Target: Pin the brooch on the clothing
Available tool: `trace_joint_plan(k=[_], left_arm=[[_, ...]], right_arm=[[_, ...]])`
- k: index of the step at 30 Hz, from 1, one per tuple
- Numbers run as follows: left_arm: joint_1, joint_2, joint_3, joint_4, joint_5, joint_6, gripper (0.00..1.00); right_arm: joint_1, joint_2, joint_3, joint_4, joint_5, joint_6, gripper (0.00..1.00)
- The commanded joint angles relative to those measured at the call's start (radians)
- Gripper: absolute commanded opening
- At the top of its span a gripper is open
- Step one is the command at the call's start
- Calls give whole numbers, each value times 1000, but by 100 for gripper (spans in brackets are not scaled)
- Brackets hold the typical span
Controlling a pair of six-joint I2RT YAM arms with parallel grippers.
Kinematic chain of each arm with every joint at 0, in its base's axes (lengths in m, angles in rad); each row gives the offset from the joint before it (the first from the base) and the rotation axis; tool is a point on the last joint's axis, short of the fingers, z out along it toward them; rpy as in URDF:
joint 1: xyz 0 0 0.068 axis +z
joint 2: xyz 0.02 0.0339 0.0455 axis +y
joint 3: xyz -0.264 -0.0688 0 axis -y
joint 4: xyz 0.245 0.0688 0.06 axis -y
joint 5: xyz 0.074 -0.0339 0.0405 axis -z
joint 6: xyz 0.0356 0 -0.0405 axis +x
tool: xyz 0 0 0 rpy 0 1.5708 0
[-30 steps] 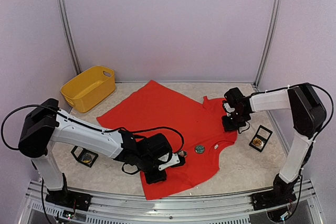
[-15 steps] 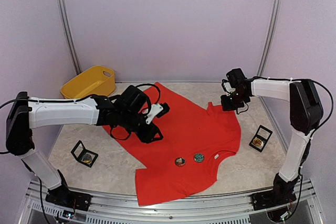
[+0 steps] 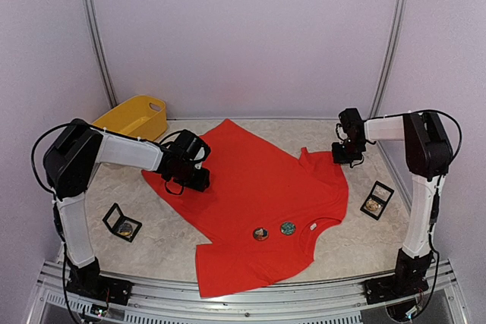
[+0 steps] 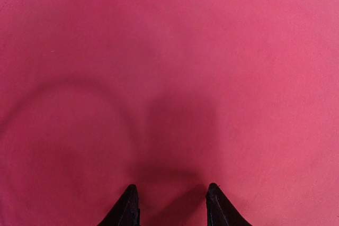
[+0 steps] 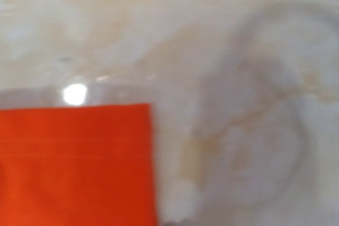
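- The red T-shirt (image 3: 250, 187) lies spread flat on the table (image 3: 357, 244). The left claw (image 3: 194, 181) hangs over the shirt's far-left part, close to its edge.
- In the left wrist view, plain red cloth fills everything under and ahead of that claw.
- The left claw's two black fingertips (image 4: 127, 207) stand partly apart. Bare cloth shows in the gap and nothing is gripped. Whether the tips touch the cloth cannot be told.
- A brown brooch (image 3: 260, 234) and a green brooch (image 3: 288, 228) sit side by side on the shirt's chest, just beside the neck opening. They are well apart from the left claw, nearer the arm bases and to its right.
- The right claw (image 3: 345, 155) is closed, at the shirt's far-right sleeve.
- The right wrist view is blurred. It shows the sleeve corner (image 5: 79, 162) low on the left, with bare table beside it. Nothing can be seen held.
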Motion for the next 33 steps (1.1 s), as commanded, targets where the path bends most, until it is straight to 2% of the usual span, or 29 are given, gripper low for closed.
trace_joint_plan(k=[1,6,8,10,14,16,20,22,24,28,33], left_arm=[[9,-17,-29,26,-34,-19,40],[-5,-79,-10,63,-60,29,47],[-37,-127,-12,97,-122,75,54],[-82,-189,-18,138,-217,134,66],[-195,-293,-61,291,-383,270,85],[-252,-333,-81,347,-406,307,91],[-298,-346,-67,342,-363,286,92],[-310,-346,-59,315,-338,266,92],[-321,-355,-62,286,-328,245,92],[-351,-403,-98,254,-314,233,92],[-394,-483,-173,255,-315,233,92]], right_arm=[[-11,7,21,-22,34,-36,0],[-6,-24,130,-129,44,-60,0],[17,-82,140,-176,59,-69,0],[54,-161,121,-230,102,-69,0],[167,-322,12,-384,272,29,31],[222,-395,-74,-453,303,127,41],[262,-548,-277,-503,272,290,52],[260,-640,-370,-470,231,339,65],[249,-704,-461,-406,215,363,73],[168,-733,-580,-312,155,379,78],[71,-728,-688,-181,148,407,79]])
